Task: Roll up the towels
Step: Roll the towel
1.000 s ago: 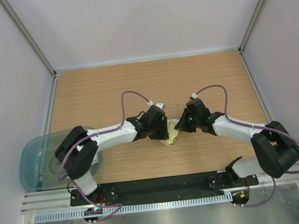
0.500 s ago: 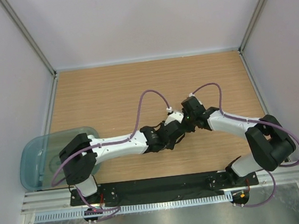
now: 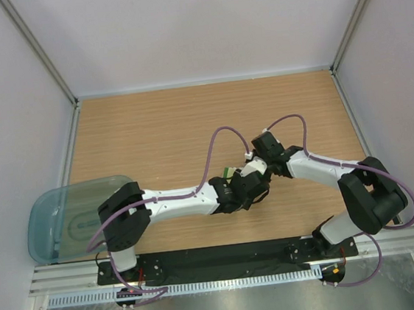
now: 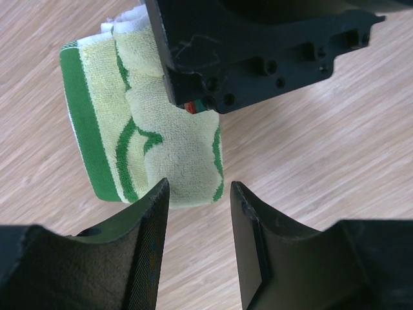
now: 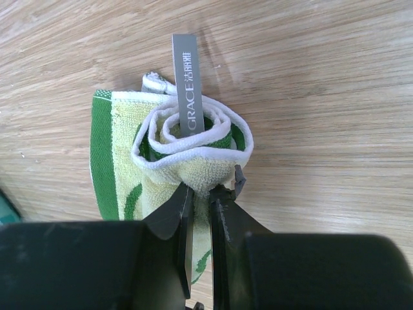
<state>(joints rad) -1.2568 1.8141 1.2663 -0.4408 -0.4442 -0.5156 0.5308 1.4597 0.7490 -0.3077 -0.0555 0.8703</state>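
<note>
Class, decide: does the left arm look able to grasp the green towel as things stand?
Probably yes: the left end effector stands open just short of the towel, nothing between; the right end effector pinches only its far end.

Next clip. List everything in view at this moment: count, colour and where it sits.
green-and-cream terry towel: one, green with cream patches, rolled up, mid-table between the two pincers.
grey fabric label: one, grey with white letters, sticking out of the roll's end.
translucent teal plastic bin: one, teal-grey, near left, beside the left arm's base.
wooden table: one, light brown, inside white walls.
purple cables: two, one looped over each arm.
arms: two, white and black, both reaching to the towel.
left pincer: one, black, open, at one end of the roll.
right pincer: one, black, shut on the towel's outer layer.
</note>
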